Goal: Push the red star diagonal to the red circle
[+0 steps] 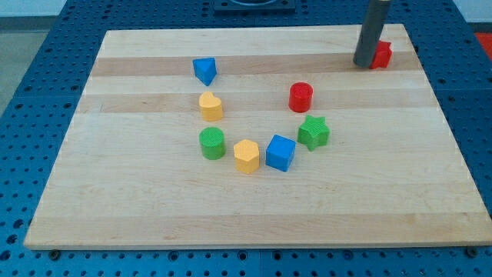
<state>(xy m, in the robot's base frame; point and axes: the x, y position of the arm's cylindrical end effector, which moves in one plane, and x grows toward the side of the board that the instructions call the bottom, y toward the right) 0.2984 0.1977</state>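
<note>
**Standing at the desk's far right corner: rod against the red star**

Pressing against the red star point(381, 55), my tip point(364, 64) sits on that block's left side, close to the far right corner of the desk point(138, 208). The arm ends in a plain rod, so no tool is fitted; nothing opens, closes or grips. The rod hides part of the star.

The red circle point(300, 97) lies nearer the desk's middle, well apart from the star, toward the near edge and to the left of it. Just beside the circle, on its near side, stands a green star point(314, 131). A blue cube point(280, 152) and a yellow hexagon point(246, 156) follow leftward, then a green circle point(212, 143). A yellow heart point(211, 105) and a blue triangle point(204, 71) lie toward the far edge.
</note>
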